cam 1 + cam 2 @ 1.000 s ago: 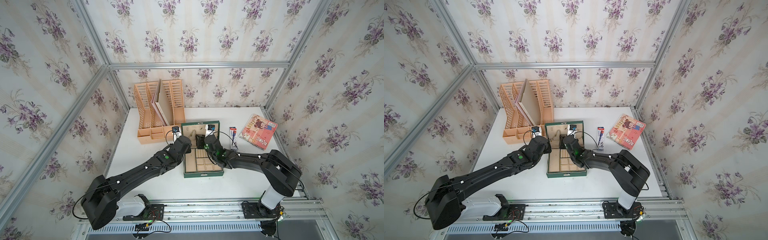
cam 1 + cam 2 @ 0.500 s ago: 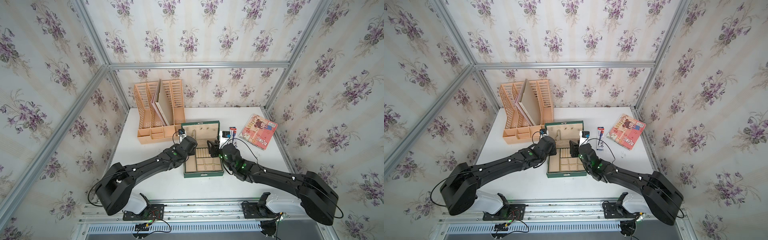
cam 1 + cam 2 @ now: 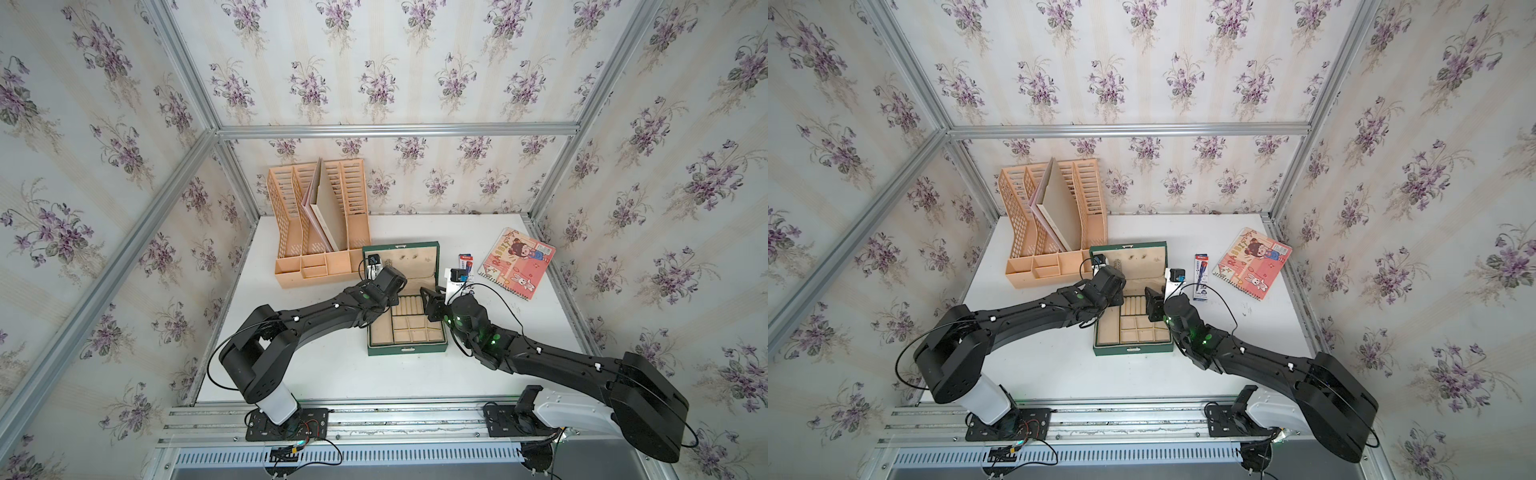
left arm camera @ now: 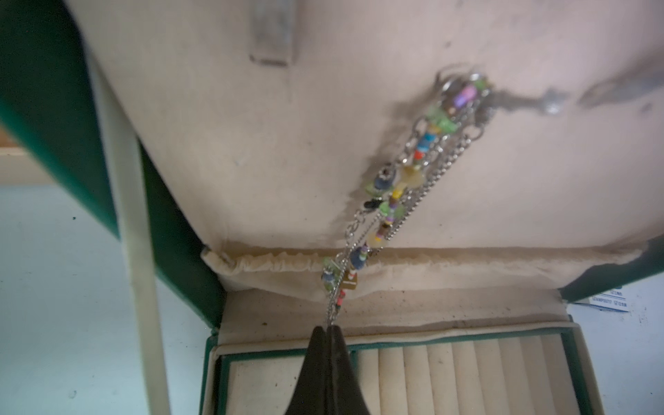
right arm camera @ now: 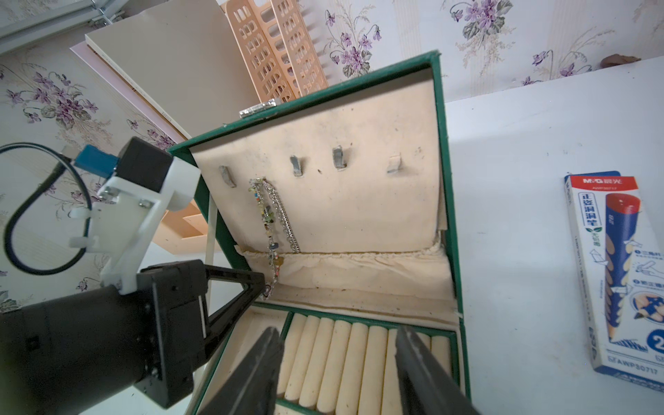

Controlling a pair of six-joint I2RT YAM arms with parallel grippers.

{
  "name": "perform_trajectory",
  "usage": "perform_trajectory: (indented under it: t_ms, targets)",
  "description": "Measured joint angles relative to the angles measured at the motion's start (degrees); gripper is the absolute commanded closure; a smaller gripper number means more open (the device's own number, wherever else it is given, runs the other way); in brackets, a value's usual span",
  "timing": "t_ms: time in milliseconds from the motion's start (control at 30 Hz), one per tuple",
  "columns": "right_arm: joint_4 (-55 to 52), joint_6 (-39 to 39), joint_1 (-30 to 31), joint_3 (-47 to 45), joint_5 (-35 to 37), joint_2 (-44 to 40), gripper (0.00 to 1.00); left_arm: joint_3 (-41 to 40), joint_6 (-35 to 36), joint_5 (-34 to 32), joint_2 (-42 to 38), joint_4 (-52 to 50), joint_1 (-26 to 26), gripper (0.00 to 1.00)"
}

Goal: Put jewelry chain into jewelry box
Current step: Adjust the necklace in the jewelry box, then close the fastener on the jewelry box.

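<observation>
The dark green jewelry box [image 3: 407,351] [image 3: 1133,350] stands open mid-table, its beige lid [image 5: 359,201] upright. The jewelry chain [image 4: 406,179] [image 5: 275,222], silver links with coloured beads, hangs down the lid's lining from the row of hooks, near the lid's left side. My left gripper [image 4: 327,328] [image 5: 264,285] is shut on the chain's lower end, just above the tray's back edge. My right gripper [image 5: 337,334] [image 3: 430,297] [image 3: 1152,303] is open and holds nothing. It hovers over the ring rolls [image 5: 345,363], apart from the chain.
A peach file organizer [image 3: 320,232] stands behind the box on the left. A blue and white pencil carton [image 3: 465,264] [image 5: 618,273] lies to the box's right. A pink notebook [image 3: 517,262] lies further right.
My right gripper has drawn back from the lid to over the ring rolls, and its arm now stretches low across the table. My left gripper stays shut at the lid.
</observation>
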Motion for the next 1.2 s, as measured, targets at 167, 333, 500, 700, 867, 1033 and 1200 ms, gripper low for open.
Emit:
perform_trajectory:
  t_ms: [167, 333, 500, 700, 867, 1033, 1200]
  targets:
    - [-0.3, -0.1, 0.0, 0.0, 0.2, -0.4, 0.43, 0.2, -0.4, 0.1, 0.1, -0.5, 0.0, 0.69]
    - [-0.5, -0.9, 0.0, 0.0, 0.7, -0.6, 0.43, -0.1, -0.4, 0.3, -0.4, -1.0, 0.0, 0.67]
    - [-1.3, -1.1, 0.0, 0.1, 1.0, -1.0, 0.42, -0.4, -0.4, 0.5, -1.9, -1.8, 0.0, 0.66]
    - [-3.4, -4.3, 0.0, 1.1, 1.3, -4.0, 0.35, -1.8, -0.1, 1.6, -9.2, -4.5, 0.0, 0.52]
    - [-9.5, -10.4, -0.2, 6.0, -0.5, -6.7, 0.34, -4.3, 0.8, 1.9, -19.0, -8.3, 0.0, 0.46]
    - [-20.9, -19.5, -0.2, 14.9, -5.6, -5.9, 0.32, -7.9, 1.9, 3.2, -24.0, -14.6, 0.1, 0.45]
    - [-28.7, -28.7, 0.1, 22.3, -7.9, -2.3, 0.3, -13.0, 2.9, 7.3, -24.7, -16.6, 0.5, 0.45]
